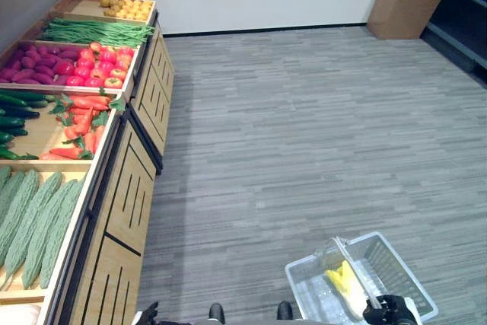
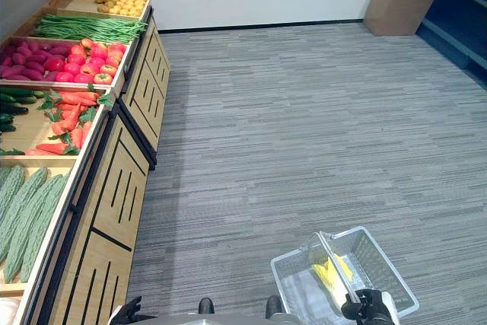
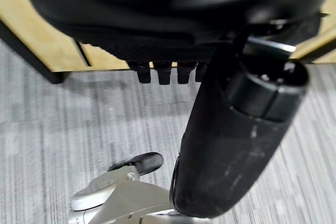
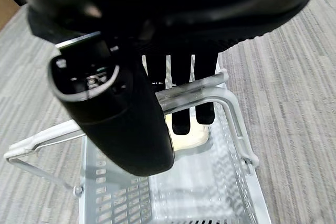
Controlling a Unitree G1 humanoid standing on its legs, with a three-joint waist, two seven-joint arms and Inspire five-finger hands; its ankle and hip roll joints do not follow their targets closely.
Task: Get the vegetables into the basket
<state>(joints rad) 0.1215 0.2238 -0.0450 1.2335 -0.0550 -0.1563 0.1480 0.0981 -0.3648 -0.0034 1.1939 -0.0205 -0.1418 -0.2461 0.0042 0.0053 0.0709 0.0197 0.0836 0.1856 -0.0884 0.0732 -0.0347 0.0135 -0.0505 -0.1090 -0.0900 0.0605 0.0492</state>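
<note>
My right hand point(image 4: 157, 51) has its fingers curled round the handle point(image 4: 210, 90) of the white basket point(image 1: 396, 264), which carries something yellow point(image 1: 344, 279). The vegetables lie well off to my left on the wooden display stand point(image 1: 125, 195): carrots point(image 1: 80, 123) and bitter gourds point(image 1: 34, 222) nearest, the gourds' long axes running away from me. My left hand point(image 3: 168, 72), fingers relaxed and holding nothing, is the nearer one. The right wrist view and both eye views show the grip.
</note>
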